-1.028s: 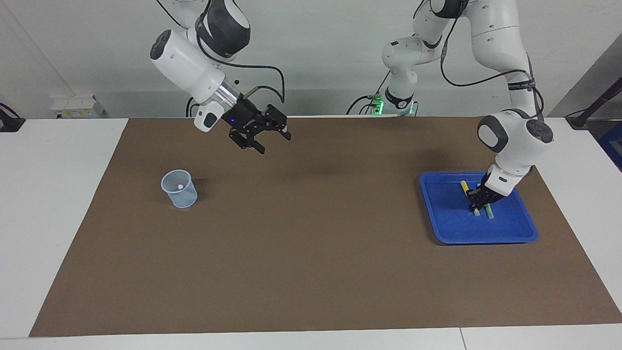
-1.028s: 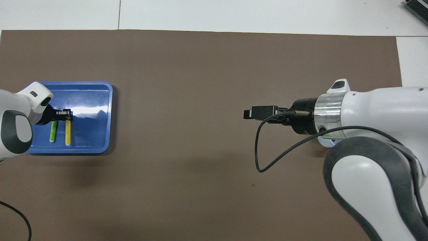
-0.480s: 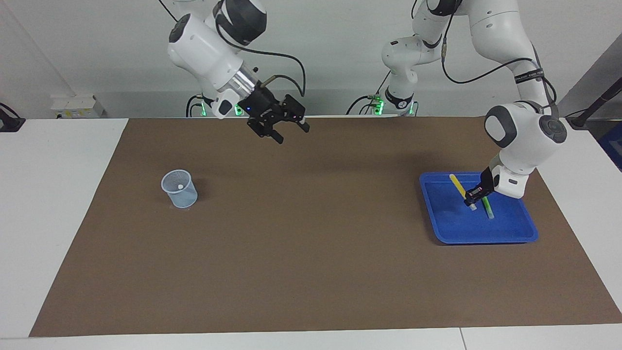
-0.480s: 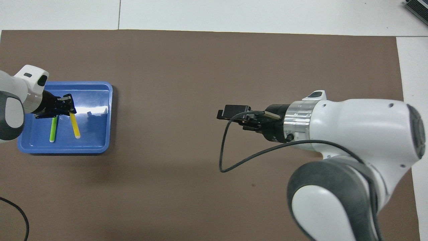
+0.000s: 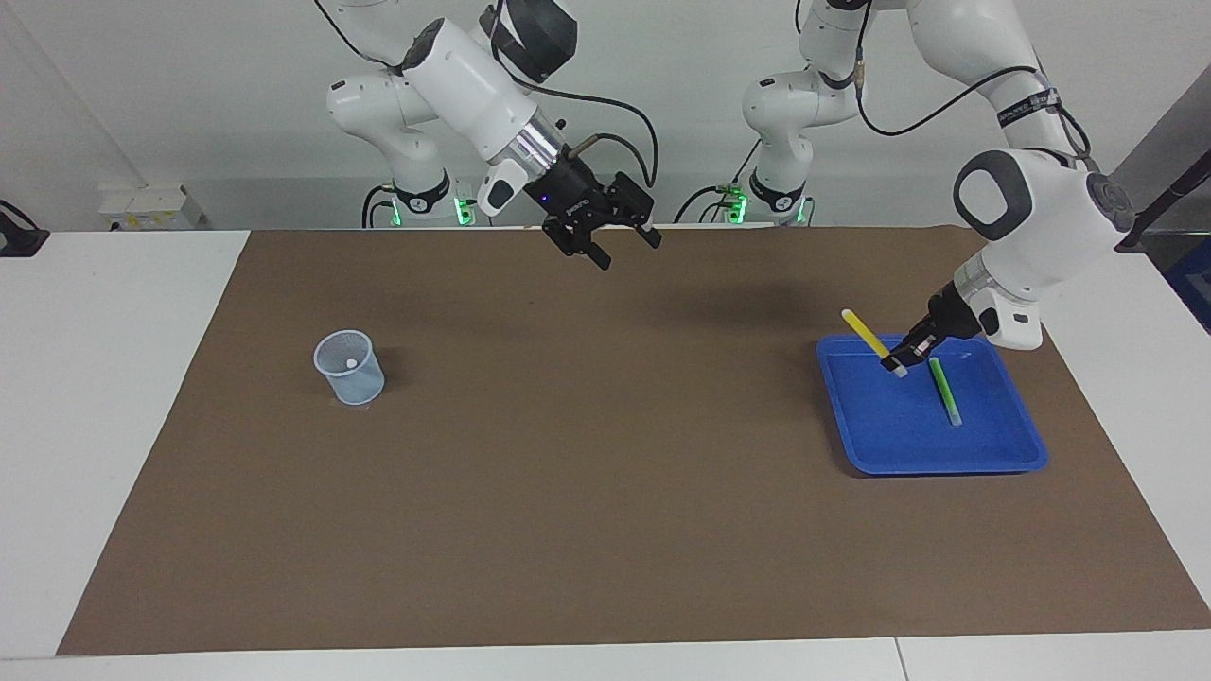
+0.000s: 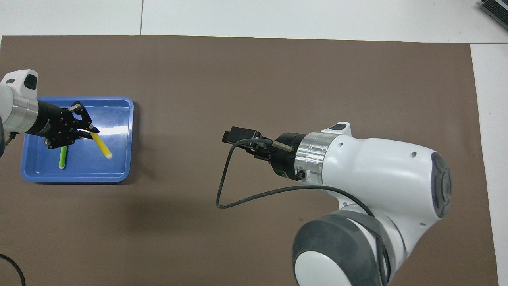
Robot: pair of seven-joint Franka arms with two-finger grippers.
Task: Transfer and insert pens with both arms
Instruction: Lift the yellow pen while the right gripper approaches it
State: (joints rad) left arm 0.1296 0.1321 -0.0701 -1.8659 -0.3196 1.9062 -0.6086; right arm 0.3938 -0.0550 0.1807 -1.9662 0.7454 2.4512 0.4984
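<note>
My left gripper (image 5: 901,363) (image 6: 89,130) is shut on the yellow pen (image 5: 868,336) (image 6: 101,144) near its pale cap end and holds it tilted in the air over the blue tray (image 5: 880,445) (image 6: 119,111). The green pen (image 5: 943,390) (image 6: 62,157) lies flat in the tray. My right gripper (image 5: 624,248) (image 6: 234,137) hangs open with nothing in it, high over the mat's middle near the robots' edge. No purple pen shows.
A pale blue mesh cup (image 5: 349,367) stands upright on the brown mat (image 5: 568,473) toward the right arm's end; something small and white shows inside it. In the overhead view the right arm covers the cup. White table surrounds the mat.
My left gripper has lifted the yellow pen off the tray floor and tilted it. My right gripper has swung up and toward the table's middle, away from the cup.
</note>
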